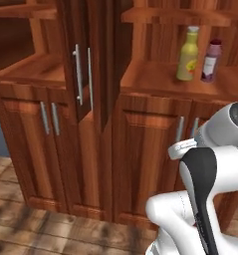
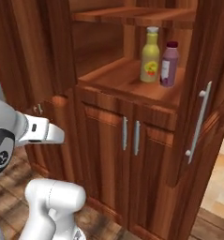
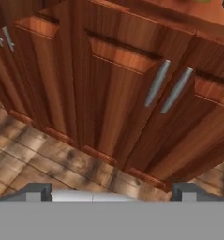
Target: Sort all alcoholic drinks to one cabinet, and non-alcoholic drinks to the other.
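The non-alcoholic drinks stand side by side on the open wooden shelf: a mustard-yellow bottle (image 1: 188,55) (image 2: 150,55) with a grey cap, and to its right a maroon bottle (image 1: 211,61) (image 2: 169,63) with a pinkish cap. The alcoholic drinks are out of view. The reddish-brown cabinet (image 1: 145,149) (image 2: 108,140) has two closed lower doors under that shelf. In the hand view my gripper (image 3: 111,193) is open and holds nothing. It looks down at those lower doors and their paired silver handles (image 3: 167,86), well short of them.
A tall panelled door (image 1: 85,60) with vertical bar handles stands left of the shelf. Another tall door (image 2: 202,117) with a bar handle is at the right. More low doors (image 1: 48,119) sit further left. Plank floor (image 3: 48,154) runs before the cabinet.
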Motion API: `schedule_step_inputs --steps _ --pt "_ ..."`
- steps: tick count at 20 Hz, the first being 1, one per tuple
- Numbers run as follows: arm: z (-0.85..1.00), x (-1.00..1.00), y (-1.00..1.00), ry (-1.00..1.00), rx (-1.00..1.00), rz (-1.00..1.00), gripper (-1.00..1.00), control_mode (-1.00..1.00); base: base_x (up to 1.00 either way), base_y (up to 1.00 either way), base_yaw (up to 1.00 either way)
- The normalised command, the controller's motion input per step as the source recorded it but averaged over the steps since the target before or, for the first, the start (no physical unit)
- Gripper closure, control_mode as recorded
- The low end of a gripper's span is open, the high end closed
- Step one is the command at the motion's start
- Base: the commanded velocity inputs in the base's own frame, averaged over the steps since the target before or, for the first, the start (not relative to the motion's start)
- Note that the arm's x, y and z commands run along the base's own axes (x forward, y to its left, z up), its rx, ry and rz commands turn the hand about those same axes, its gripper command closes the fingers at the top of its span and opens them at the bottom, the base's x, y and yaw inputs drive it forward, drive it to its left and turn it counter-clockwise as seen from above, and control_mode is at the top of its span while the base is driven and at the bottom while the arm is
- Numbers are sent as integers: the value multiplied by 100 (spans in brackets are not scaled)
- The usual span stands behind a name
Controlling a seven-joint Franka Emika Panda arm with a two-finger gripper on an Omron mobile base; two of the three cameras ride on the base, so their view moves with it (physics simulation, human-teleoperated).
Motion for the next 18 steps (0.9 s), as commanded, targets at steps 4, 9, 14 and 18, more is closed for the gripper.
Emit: schedule_step_inputs --steps 4,9,14,18 --pt "0 0 0 0 0 0 -100 100 3 0 62" --pt "0 0 0 0 0 0 -100 100 24 -9 60" --pt "0 0 0 0 0 0 -100 100 29 -15 51" --pt "0 0 0 0 0 0 -100 100 -11 -23 52"
